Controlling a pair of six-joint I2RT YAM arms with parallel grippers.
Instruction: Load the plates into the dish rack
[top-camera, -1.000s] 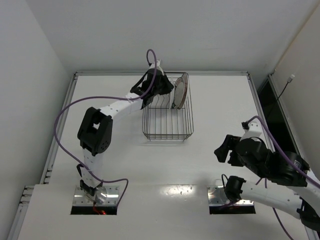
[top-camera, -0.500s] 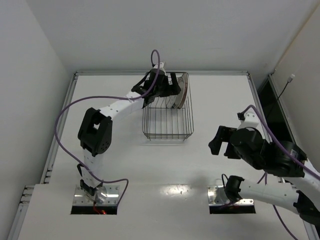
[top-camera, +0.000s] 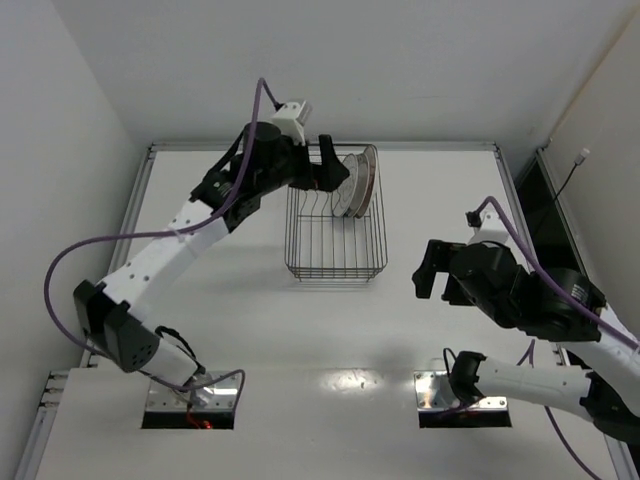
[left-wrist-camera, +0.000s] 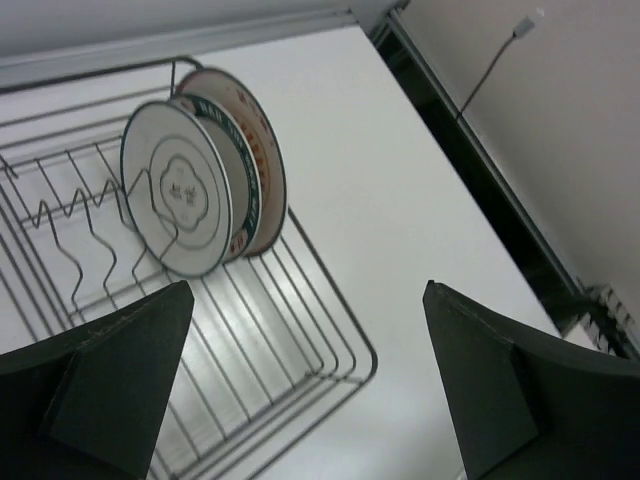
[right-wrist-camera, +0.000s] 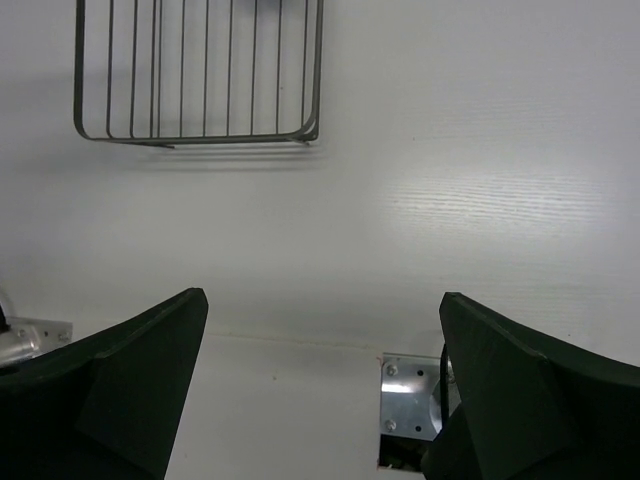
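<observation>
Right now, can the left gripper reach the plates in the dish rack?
Likely yes: the left gripper hangs open over the dish rack, close beside the upright plates, and nothing stands between them.

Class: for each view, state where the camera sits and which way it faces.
Top external: above and behind the bases, looking down at the table; both arms show.
Left wrist: above the dish rack, facing down onto the three plates; left pincer open.
Right wrist: facing down at the rack's near end; right pincer open.
Shared: the rack appears in all three.
</observation>
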